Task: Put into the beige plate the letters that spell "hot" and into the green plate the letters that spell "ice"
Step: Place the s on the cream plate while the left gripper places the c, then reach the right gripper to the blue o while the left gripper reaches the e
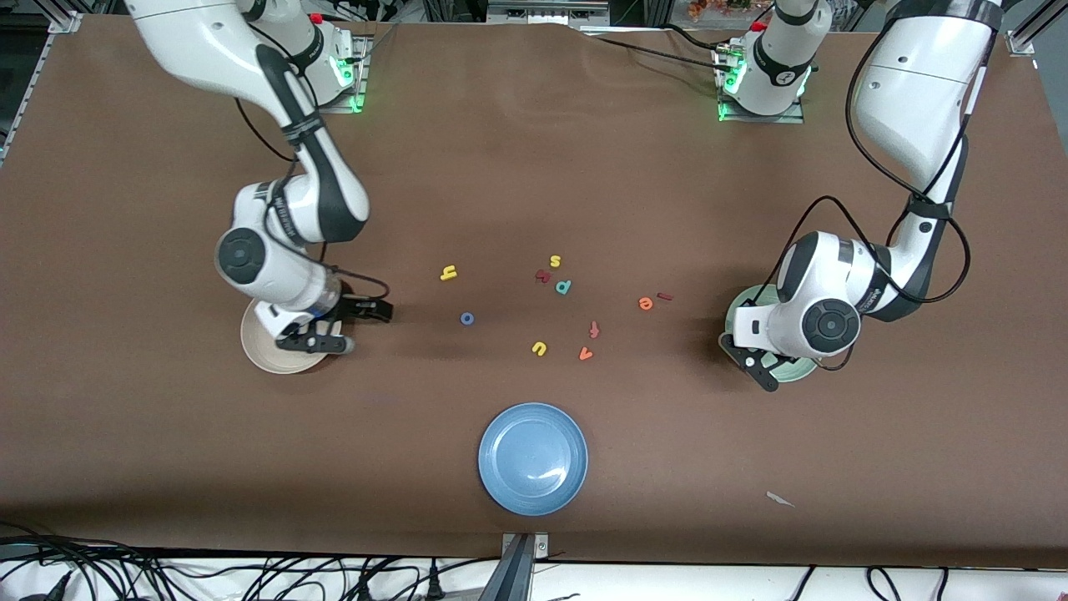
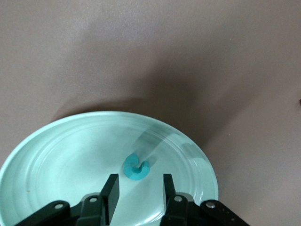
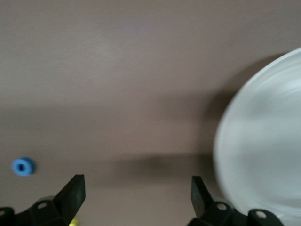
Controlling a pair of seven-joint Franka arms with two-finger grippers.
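Note:
The teal c lies in the green plate, just ahead of my left gripper, which is open and holds nothing. In the front view that gripper hangs low over the green plate. My right gripper is wide open over bare table at the rim of the beige plate; the front view shows it at the beige plate's edge. On the table lie the yellow h, blue o, orange e and dark red i.
A blue plate sits near the front camera's table edge. Mid-table lie a yellow s, a dark red curved letter, a teal p, an orange f, an orange v and a yellow u.

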